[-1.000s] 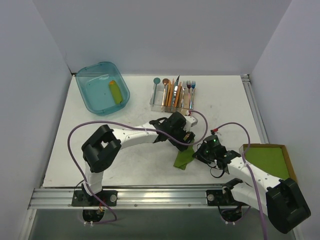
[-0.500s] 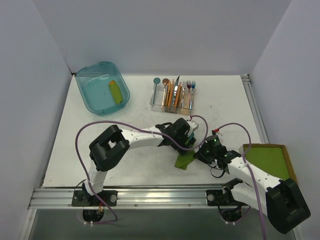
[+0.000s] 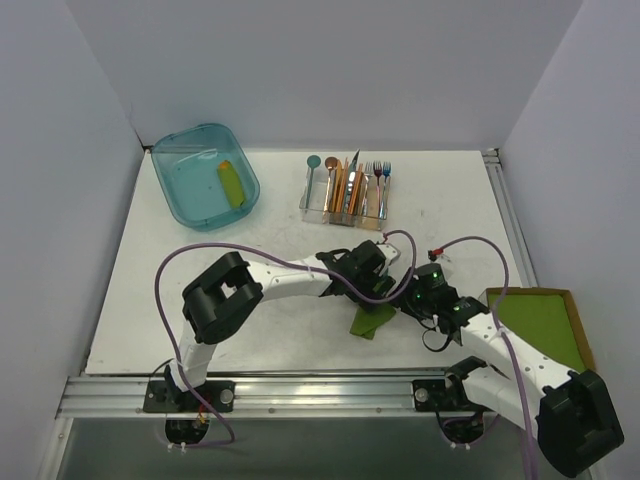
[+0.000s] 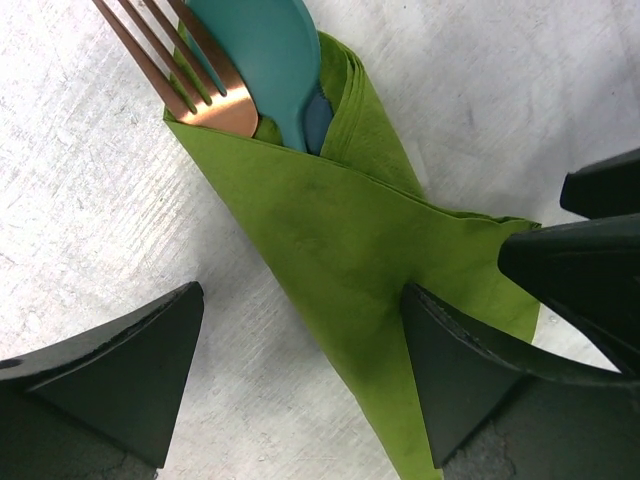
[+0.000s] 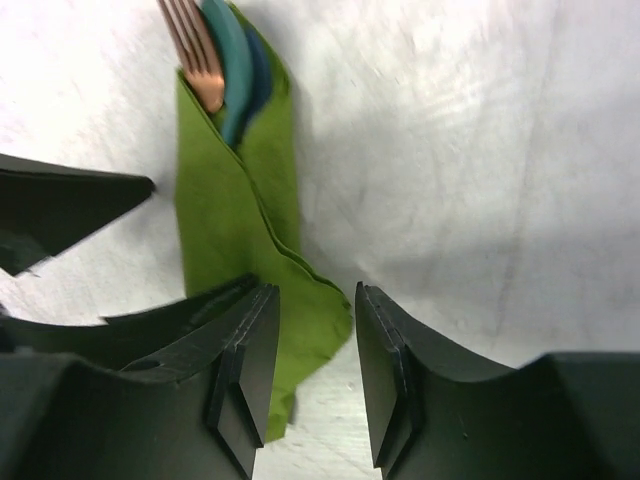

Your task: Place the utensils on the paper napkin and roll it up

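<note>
**Napkin roll, late stage.** The paper napkin [image 4: 340, 230] lies on the tabletop [image 3: 270, 200], already wound into a slanted tube around the utensils. The copper fork [image 4: 215, 105] and the teal spoon [image 4: 265, 50] stick out side by side from its open upper end. The lower corner of the napkin lies flat and loose. The rolling therefore looks essentially done, with at most a final tuck or release judged to remain.

The left gripper [image 4: 300, 310] hangs over the tube with its jaws spread wide to either side, grasping nothing. The right gripper [image 5: 312, 300] stands at the loose lower corner with its jaws partly apart and nothing clamped between them.

Compared with the top view one second earlier, the left gripper has travelled toward the arm bases and onto the napkin. The right arm has stayed about where it was. The right jaws, closed then, have parted. The napkin itself has hardly shifted.
</note>
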Available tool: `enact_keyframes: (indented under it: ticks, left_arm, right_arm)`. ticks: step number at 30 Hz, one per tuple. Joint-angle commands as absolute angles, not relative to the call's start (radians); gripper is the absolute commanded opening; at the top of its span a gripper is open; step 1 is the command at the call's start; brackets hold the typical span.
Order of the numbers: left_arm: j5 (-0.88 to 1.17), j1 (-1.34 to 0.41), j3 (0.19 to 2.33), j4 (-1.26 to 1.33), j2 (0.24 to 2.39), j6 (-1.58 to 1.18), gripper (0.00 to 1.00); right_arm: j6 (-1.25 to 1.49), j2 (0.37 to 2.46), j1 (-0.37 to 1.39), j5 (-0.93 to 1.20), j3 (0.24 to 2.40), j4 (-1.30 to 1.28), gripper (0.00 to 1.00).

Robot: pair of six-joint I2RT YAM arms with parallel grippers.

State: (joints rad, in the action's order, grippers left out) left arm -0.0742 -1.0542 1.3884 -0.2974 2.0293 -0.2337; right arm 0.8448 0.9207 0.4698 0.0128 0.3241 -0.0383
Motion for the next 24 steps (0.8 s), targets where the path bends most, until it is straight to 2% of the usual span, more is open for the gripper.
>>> enact_keyframes:
  ticks: [1,13,20,24]
  left_arm:
    - [-0.071,-1.08,1.376,-0.307,2.057,-0.232,0.89]
    - [-0.04,-1.075,1.289,-0.207,2.02,-0.268,0.89]
    - [-0.011,-1.072,1.255,-0.167,2.017,-0.287,0.88]
    - [0.043,-1.058,1.218,-0.111,2.01,-0.316,0.86]
  right_arm:
    - [0.769,0.954,0.468,-0.048,0.416,-0.008,0.37]
    - [0.65,1.123,0.46,0.028,0.459,0.14,0.46]
    - [0.643,1.155,0.457,0.06,0.448,0.204,0.46]
    - [0.65,1.151,0.453,0.066,0.43,0.224,0.42]
